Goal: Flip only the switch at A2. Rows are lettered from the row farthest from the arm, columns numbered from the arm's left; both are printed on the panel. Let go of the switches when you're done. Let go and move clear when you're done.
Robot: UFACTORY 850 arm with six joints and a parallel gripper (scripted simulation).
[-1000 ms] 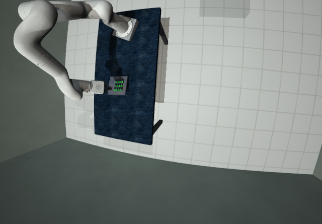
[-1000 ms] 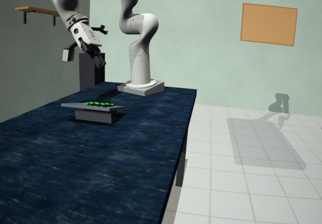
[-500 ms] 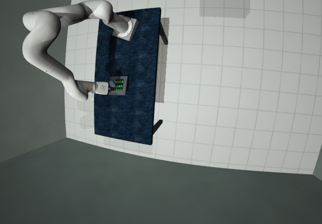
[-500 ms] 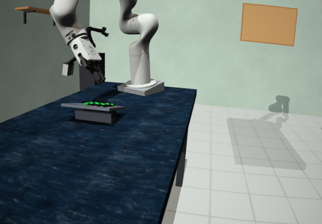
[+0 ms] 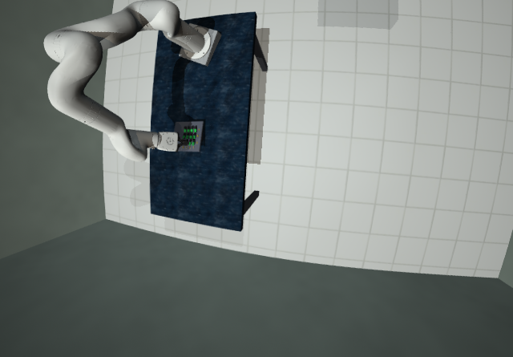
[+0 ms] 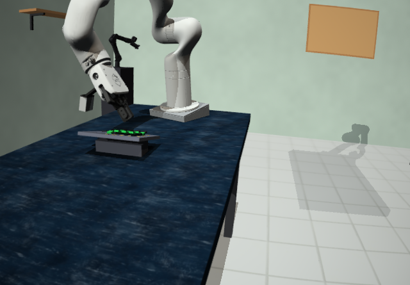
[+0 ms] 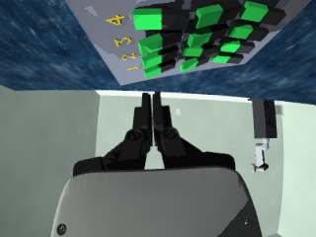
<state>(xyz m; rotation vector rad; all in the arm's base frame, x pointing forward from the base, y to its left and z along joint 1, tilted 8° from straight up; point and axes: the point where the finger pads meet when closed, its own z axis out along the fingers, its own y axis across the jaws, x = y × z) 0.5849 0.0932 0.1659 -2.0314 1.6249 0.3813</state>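
Claw [image 6: 125, 113] pressed together and empty, hovering just above the switch panel [image 6: 118, 135], near its edge, not touching

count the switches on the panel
12 on the panel, in a grid of four numbered columns by three rows: one row nearest the printed numbers, one in the middle, one farthest from them. None look hidden.

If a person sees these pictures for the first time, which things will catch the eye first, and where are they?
The large white arm bends down from its base at the far end of the dark blue table. Its gripper is shut, holds nothing, and hangs just above the near edge of the switch panel. The grey panel sits near the table's middle, and its bright green switches stand out strongly.
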